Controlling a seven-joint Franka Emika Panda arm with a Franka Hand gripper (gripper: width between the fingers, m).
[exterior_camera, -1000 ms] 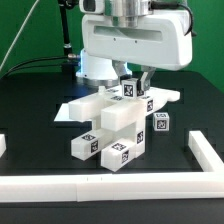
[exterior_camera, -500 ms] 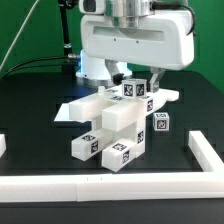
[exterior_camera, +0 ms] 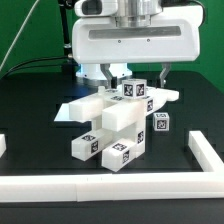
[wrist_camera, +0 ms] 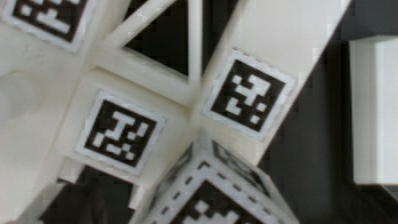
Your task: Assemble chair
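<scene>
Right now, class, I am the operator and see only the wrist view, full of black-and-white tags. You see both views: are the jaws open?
Observer: Yes, wide open above the chair, holding nothing.
Operator: What surrounds the chair?
Observer: A white rail lies across the black table, nearest the exterior camera.
Operator: Any separate part?
Observer: A small tagged block sits at the chair's side, on the exterior view's right; contact unclear.
</scene>
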